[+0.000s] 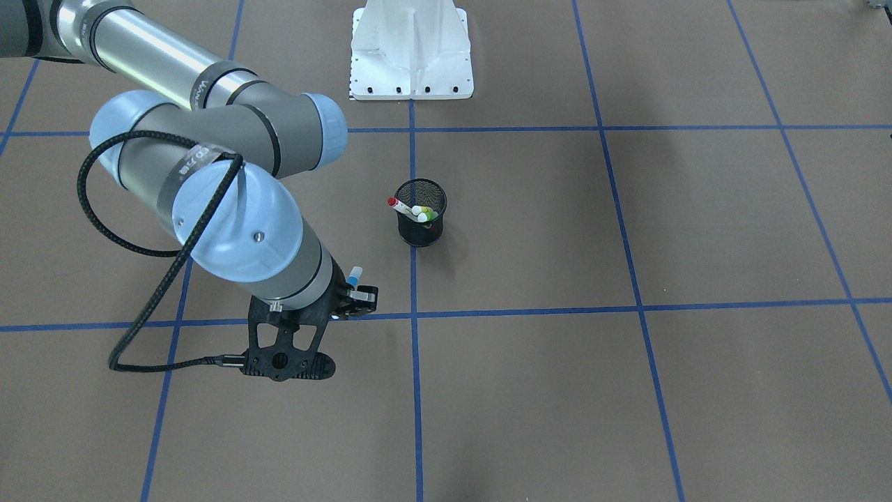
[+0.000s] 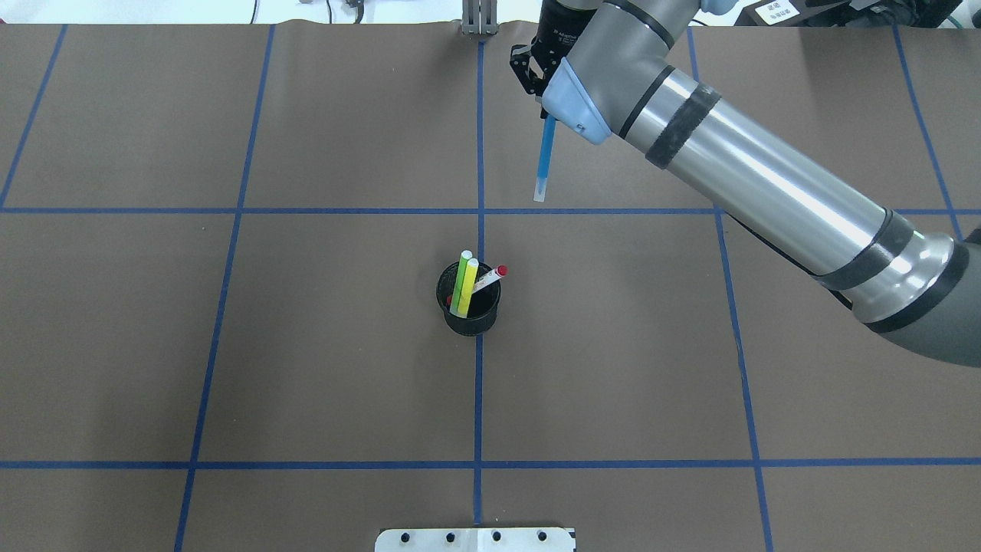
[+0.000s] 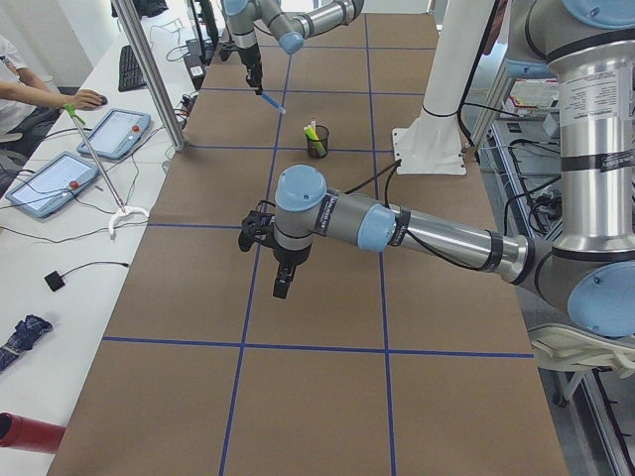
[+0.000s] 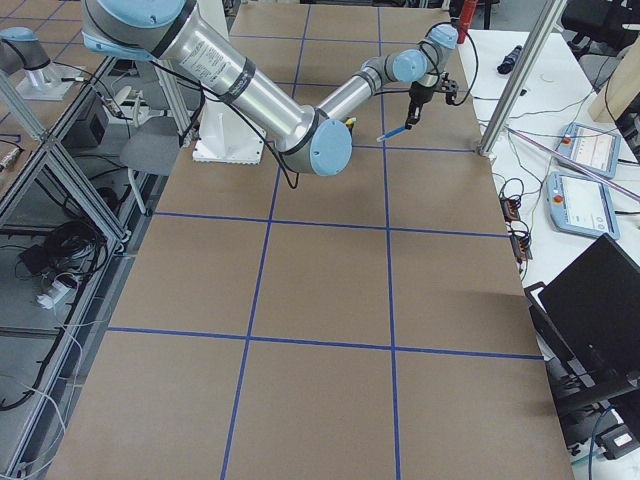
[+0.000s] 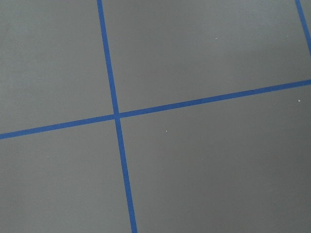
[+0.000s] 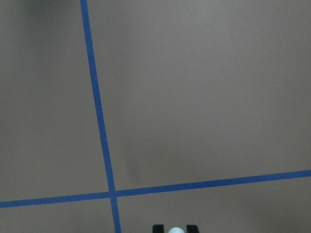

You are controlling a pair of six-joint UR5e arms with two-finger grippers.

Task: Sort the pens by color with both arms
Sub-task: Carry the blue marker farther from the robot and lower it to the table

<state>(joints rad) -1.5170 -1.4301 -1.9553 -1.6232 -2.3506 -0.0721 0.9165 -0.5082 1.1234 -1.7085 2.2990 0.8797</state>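
The right hand point(image 1: 354, 296) is clenched on the blue pen point(image 2: 545, 157), held tilted above the surface point(image 2: 306, 345) on the black mesh cup's point(image 2: 469, 326) far side from the robot. The green pen point(image 2: 461, 284), yellow pen point(image 2: 469, 285) and red-ended pen point(image 2: 490, 276) stand in that cup. Whether the left hand point(image 3: 287, 273) is clenched or released, I cannot tell

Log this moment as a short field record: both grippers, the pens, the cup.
right gripper: shut on the blue pen, which hangs tilted below it, past the cup on the operators' side
left gripper: hangs over bare table, away from the cup; open or shut cannot be told
black mesh cup: upright mid-table, on a blue tape line
in cup: light green pen, yellow pen, red-ended pen
laid out on table: no pen yet
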